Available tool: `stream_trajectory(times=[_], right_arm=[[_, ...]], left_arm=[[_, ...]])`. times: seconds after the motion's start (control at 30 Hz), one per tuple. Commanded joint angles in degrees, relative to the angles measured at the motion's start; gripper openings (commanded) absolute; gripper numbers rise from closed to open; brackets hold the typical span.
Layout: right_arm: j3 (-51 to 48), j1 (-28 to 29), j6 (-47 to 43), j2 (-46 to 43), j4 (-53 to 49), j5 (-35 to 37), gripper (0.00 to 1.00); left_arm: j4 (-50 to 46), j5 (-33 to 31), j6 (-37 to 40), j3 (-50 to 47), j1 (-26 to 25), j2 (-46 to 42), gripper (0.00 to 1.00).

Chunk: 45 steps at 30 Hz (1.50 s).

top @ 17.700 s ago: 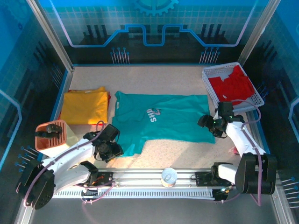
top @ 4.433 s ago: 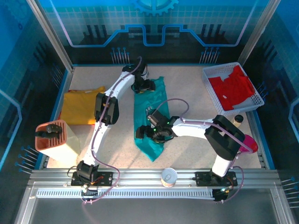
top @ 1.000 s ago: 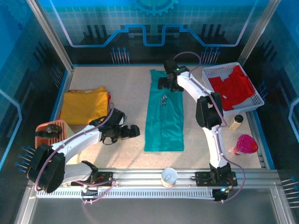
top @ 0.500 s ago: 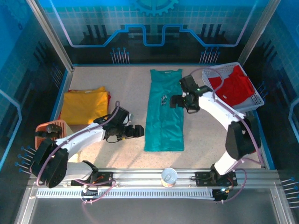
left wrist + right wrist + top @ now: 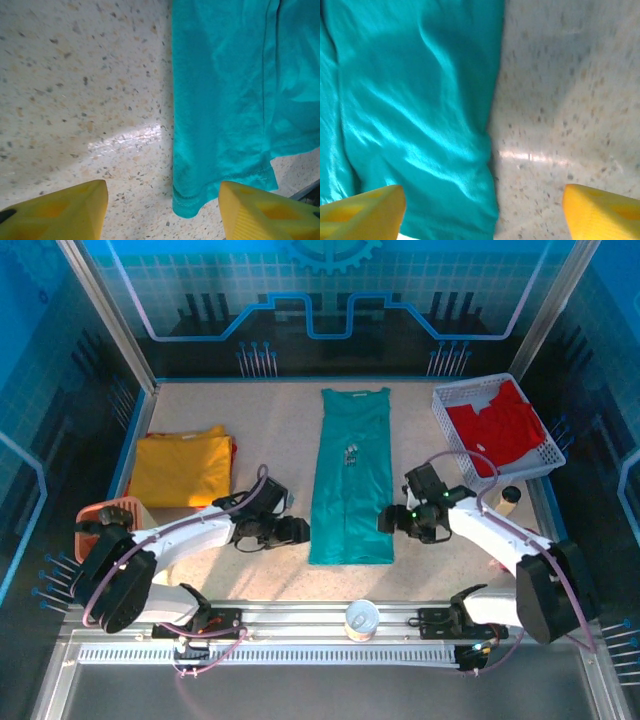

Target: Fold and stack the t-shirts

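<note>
teal shirt strip with a gripper at each lower corner

teal-green cloth t-shirt [image 5: 350, 480], folded into a long narrow strip, lies flat mid-frame in the top view. left gripper [image 5: 296, 531] sits just beside its lower left corner, right gripper [image 5: 388, 523] just beside its lower right edge. in both wrist views the yellow fingers [image 5: 60, 210] are spread apart and grip nothing, with the shirt's edge between them. mustard-yellow folded t-shirt [image 5: 182, 470] lies mid-left. red t-shirt [image 5: 500, 430] sits in the white mesh basket [image 5: 449, 428], upper right.

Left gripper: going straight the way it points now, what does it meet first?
Likely the teal t-shirt, at its side edge near the hem corner, which sits between the fingers of the open left gripper. Depth is unclear; the table beside it could come first.
</note>
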Motion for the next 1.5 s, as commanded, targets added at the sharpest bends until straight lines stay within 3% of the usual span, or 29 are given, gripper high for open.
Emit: stream_trajectory(times=[0.0,0.17,0.63,0.83,1.07,1.3,1.47], right_arm=[[-4.4,-0.1,4.8,-4.0,3.4,-6.1,0.70],[-10.2,0.9,7.6,-7.8,5.6,-7.3,0.58],[-14.1,1.9,10.4,-5.1,15.9,-13.2,0.42],[-13.0,3.7,10.2,-1.1,16.3,-12.6,0.36],[-13.7,4.4,10.7,-4.8,13.7,-10.3,0.30],[-14.4,4.4,11.3,-8.8,10.8,-8.5,0.19],[-15.0,4.4,11.4,-9.4,9.6,-8.5,0.01]], left_arm=[[2.9,1.3,-2.8,-0.5,-2.0,1.8,0.55],[5.5,1.6,-5.3,0.3,-5.1,6.2,0.39],[11.9,3.2,-9.0,0.5,-7.5,11.0,0.34],[12.1,3.9,-9.0,1.2,-7.5,12.0,0.30],[12.7,4.2,-9.8,0.9,-7.7,11.8,0.20],[13.1,4.2,-10.8,0.0,-8.3,11.2,0.11],[12.2,3.5,-11.1,-0.9,-8.9,10.1,0.10]])
